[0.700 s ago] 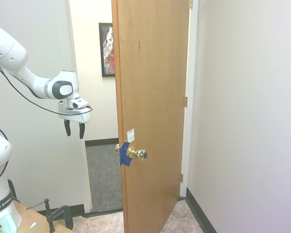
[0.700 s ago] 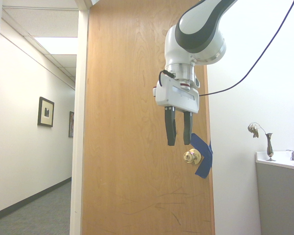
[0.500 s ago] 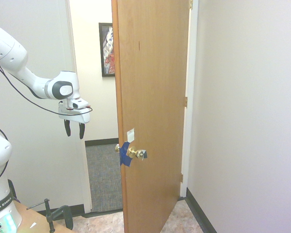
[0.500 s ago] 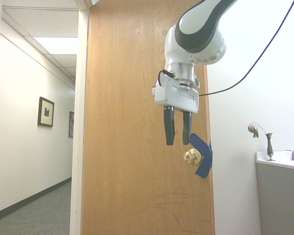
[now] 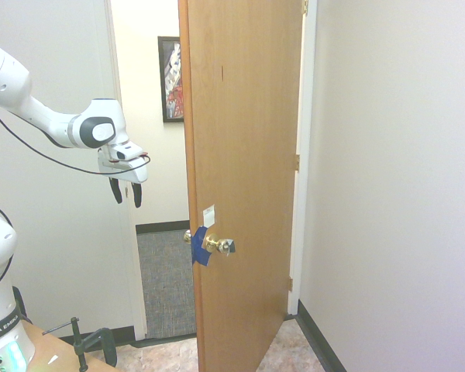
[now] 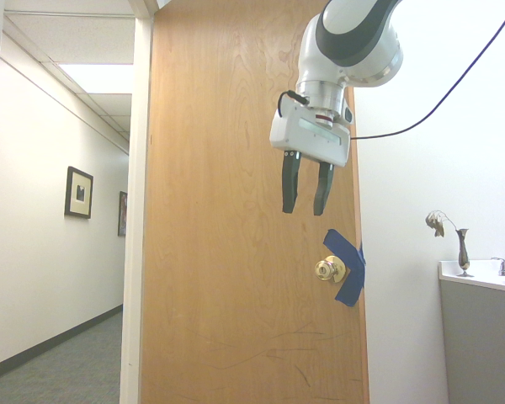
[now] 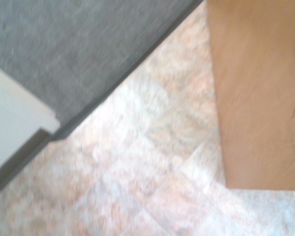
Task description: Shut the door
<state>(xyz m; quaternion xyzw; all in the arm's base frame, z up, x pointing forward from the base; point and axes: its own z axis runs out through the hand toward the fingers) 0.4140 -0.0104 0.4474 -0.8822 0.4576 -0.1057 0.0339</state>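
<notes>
First exterior view: door (image 5: 244, 155) ajar, jutting into the room from the hinge side, blue tape (image 5: 201, 246) around the latch by the brass knob (image 5: 219, 245); gripper (image 5: 126, 198) apart from it, fingers spread, nothing between. Second exterior view: same spread fingers, pointing down, above the knob's height in front of the door. Wrist view, blurry: door's lower corner over tile floor (image 7: 152, 162), grey carpet (image 7: 78, 44) beyond.

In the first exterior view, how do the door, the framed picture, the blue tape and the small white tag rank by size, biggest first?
1. Door
2. Framed picture, partly hidden behind the door
3. Blue tape
4. White tag
</notes>
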